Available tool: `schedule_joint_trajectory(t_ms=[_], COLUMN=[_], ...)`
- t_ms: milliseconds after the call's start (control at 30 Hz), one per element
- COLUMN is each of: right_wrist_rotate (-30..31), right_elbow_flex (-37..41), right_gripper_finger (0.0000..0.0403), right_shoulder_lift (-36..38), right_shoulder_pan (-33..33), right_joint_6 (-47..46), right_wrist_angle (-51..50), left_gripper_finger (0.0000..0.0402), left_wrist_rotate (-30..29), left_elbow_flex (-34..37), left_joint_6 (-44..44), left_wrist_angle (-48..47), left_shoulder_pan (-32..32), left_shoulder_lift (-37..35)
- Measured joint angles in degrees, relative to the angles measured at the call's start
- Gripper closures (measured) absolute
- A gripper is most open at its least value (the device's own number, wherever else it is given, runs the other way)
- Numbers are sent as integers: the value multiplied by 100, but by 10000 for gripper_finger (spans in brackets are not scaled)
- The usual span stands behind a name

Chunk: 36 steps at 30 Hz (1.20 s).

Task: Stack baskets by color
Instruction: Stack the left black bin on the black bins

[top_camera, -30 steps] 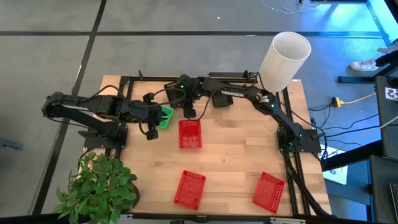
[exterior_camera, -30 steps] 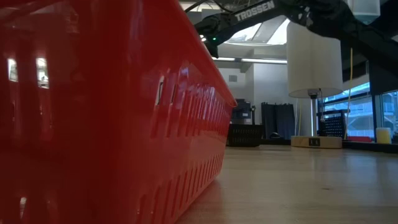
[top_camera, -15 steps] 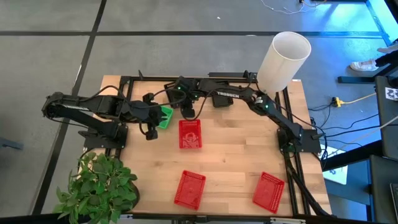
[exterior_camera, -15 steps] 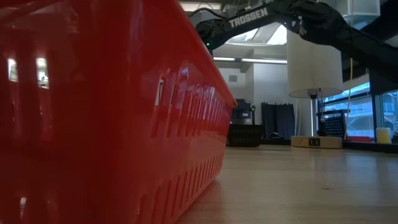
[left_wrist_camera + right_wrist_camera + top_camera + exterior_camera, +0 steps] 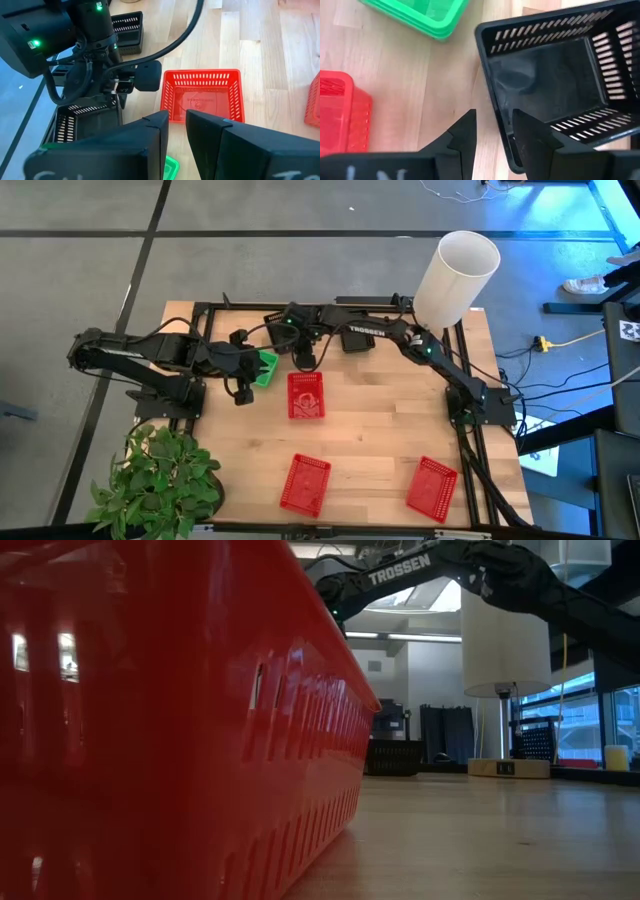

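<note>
A green basket (image 5: 266, 367) rests on the table at the far left with my left gripper (image 5: 254, 369) slightly open above it; the left wrist view shows only a green sliver (image 5: 171, 165) between the fingers. My right gripper (image 5: 494, 135) is open at the far middle over a black basket (image 5: 545, 75). One finger stands inside it, one outside its side wall (image 5: 496, 107), and I see no touch. A second black basket (image 5: 127, 31) lies beyond. Three red baskets rest flat on the table: one mid-table (image 5: 305, 395) and two near the front edge (image 5: 305, 483) (image 5: 432, 487). My left gripper has nothing between its two fingers. They slant down from the table's left side. The basket stands on the table below them.
A tall white lamp shade (image 5: 458, 275) stands at the far right corner and a potted plant (image 5: 160, 480) at the near left. In the low view a red basket (image 5: 170, 720) fills the left half. Bare wood lies between the red baskets.
My right gripper has tipped a little further downward over the black basket, its arm sinking slightly. Its fingers stay open. The left arm and the green basket have kept still.
</note>
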<state>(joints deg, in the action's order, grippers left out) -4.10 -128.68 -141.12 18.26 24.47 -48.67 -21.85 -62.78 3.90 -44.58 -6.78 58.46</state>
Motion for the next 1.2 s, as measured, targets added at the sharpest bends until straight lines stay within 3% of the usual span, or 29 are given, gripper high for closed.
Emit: schedule_joint_trajectory(t_ms=[333,500,833,1200], right_wrist_rotate=[10,-2,196,-1165], right_elbow_flex=[-1,-585,-634,-503], right_gripper_finger=[276,276,276,276], right_shoulder_lift=[32,67,398,328], right_shoulder_pan=[114,67,535,1274], right_joint_6=[-741,-1009,-3292,-4236], right_wrist_angle=[-211,-931,-930,-291], left_gripper_finger=[344,344,344,344], left_wrist_rotate=[0,-11,-152,-145], left_elbow_flex=[0,0,0,0], left_joint_6=[1,76,654,653], left_wrist_angle=[2,4,5,12], left_shoulder_pan=[1,20,437,769], left_shoulder_lift=[0,0,3,4])
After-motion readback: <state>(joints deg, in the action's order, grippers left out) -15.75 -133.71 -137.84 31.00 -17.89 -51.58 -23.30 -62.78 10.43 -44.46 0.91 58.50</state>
